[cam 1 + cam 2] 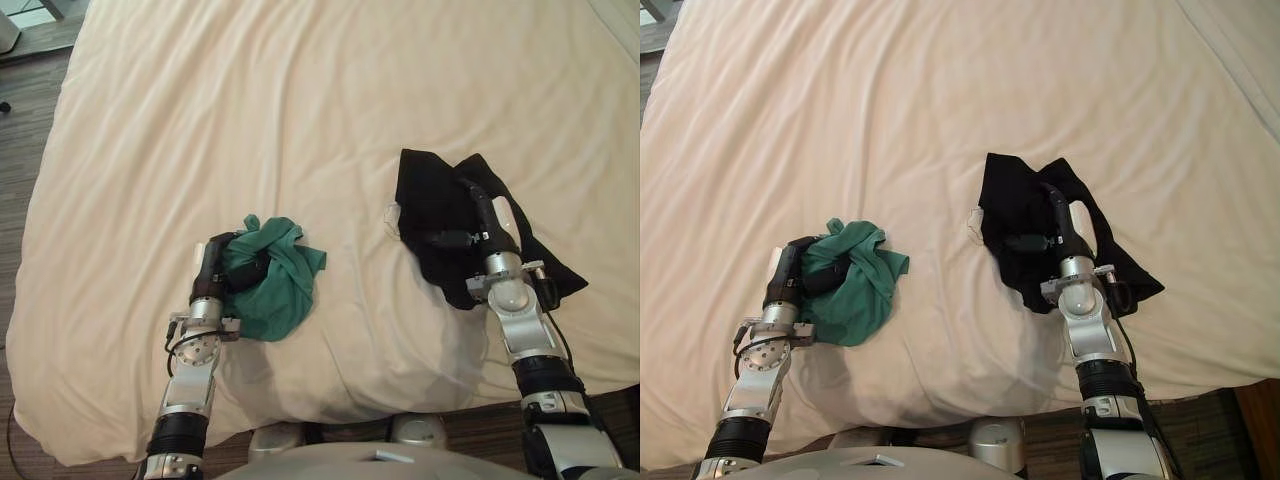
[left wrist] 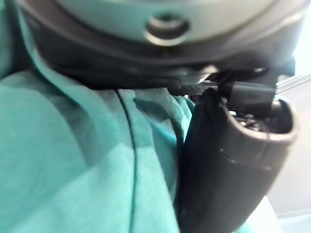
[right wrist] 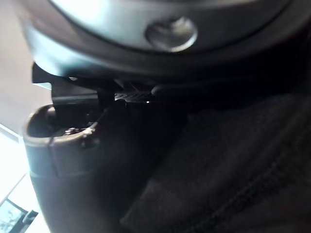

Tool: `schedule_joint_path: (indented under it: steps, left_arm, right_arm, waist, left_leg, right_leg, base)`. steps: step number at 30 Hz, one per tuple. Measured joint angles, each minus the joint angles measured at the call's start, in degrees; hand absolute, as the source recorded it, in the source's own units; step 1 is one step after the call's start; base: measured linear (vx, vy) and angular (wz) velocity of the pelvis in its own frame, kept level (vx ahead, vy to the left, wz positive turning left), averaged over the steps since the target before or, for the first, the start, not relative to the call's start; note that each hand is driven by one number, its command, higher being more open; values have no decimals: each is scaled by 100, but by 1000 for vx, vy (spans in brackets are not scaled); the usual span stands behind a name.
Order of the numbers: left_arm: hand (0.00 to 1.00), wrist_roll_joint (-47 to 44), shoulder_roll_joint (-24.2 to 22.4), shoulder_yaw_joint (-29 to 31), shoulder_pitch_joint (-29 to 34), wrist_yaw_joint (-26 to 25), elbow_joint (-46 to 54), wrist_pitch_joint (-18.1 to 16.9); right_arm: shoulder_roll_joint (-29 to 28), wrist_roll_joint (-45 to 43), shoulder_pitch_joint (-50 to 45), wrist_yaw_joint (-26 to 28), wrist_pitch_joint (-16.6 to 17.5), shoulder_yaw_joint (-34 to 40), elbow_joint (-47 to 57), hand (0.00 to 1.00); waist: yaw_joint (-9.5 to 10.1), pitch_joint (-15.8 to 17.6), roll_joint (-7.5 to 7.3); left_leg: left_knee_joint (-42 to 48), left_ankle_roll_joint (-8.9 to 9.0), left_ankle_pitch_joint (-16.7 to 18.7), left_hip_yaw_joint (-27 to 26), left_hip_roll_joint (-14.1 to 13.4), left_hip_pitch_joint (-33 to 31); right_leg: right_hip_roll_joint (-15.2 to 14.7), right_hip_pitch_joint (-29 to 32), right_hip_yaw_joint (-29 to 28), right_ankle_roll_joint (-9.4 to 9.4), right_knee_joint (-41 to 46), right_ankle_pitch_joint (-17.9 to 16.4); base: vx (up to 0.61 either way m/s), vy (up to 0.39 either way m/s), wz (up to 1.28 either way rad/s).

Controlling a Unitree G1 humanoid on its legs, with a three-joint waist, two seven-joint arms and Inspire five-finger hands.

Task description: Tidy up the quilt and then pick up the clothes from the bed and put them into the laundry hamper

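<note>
Clothes on one quilt (image 1: pixel 300 90): one green garment (image 1: pixel 282 288), one black garment (image 1: pixel 428 192).

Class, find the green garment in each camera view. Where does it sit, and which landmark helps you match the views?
Left eye view: green garment, bunched at lower left on the cream quilt, gripped by the left robot hand.
Right eye view: the same bunch, lower left.
Left wrist view: its cloth lies against that hand's thumb.
Right wrist view: the black garment instead.
Shared landmark: the left robot hand.
</note>
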State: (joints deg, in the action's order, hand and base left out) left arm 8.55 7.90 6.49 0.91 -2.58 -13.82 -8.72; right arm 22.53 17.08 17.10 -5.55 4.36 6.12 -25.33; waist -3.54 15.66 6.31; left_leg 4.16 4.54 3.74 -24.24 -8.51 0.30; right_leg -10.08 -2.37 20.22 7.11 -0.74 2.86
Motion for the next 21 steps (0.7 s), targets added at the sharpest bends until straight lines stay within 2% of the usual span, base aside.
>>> schedule_joint_path:
  steps: [8,13,14,16,18,19,20,21]
  left_arm:
    - [0,-44,110,-177,109,95,112,10]
    - [0,-174,124,-190,246,113,169,14]
    - [0,-227,141,-190,382,115,175,13]
    - [0,-528,186,-191,529,136,197,14]
    - [0,-1221,216,-192,754,239,214,11]
    - [0,-1377,217,-192,803,279,215,12]
    - [0,-1624,180,-157,830,336,263,11]
    - [0,-1879,225,-76,811,344,275,3]
  right_arm:
    - [18,-498,163,4,-30,239,-370,0]
    - [-306,-935,-539,68,22,160,196,0]
    - [-521,-1192,-811,170,46,157,331,0]
    - [-743,-1558,-1237,316,133,151,526,0]
    - [-1013,-1884,-1877,554,161,120,808,0]
    - [-1081,-1988,-2013,617,159,113,847,0]
    - [-1096,-2088,-2103,730,134,93,925,0]
    - [-1234,-2237,-2154,852,128,-40,1063,0]
  waist:
    - [28,37,-45]
    - [42,48,-80]
    - [37,47,-117]
    - [31,-2,-218]
    - [19,-164,-397]
    - [9,-183,-422]
    - [145,-177,-397]
    - [108,-150,-392]
  left_leg:
    - [50,59,-36,93,-50,22]
    - [17,117,-71,36,-125,120]
    - [-48,120,-72,-29,-150,311]
    - [-52,121,-72,-51,-161,418]
    - [-53,121,-72,-37,-184,484]
    - [-56,129,-79,-33,-208,532]
    - [20,130,-96,-99,-353,549]
    - [150,141,-85,37,-473,368]
  right_leg:
    - [1,-77,150,-45,175,-275]
    - [83,-172,143,-112,178,-320]
    - [111,-297,131,-135,215,-371]
    - [96,-348,142,-130,376,-506]
    - [77,-378,208,-129,624,-685]
    - [62,-371,242,-140,813,-751]
    - [71,8,272,-178,1395,-899]
    - [282,58,176,-172,758,-1131]
  base:
    - [-33,-41,9]
    - [15,-56,0]
    - [35,-37,-8]
    - [55,-51,3]
    - [106,-84,21]
    - [101,-67,-13]
    - [27,-94,-39]
    - [-25,-102,-29]
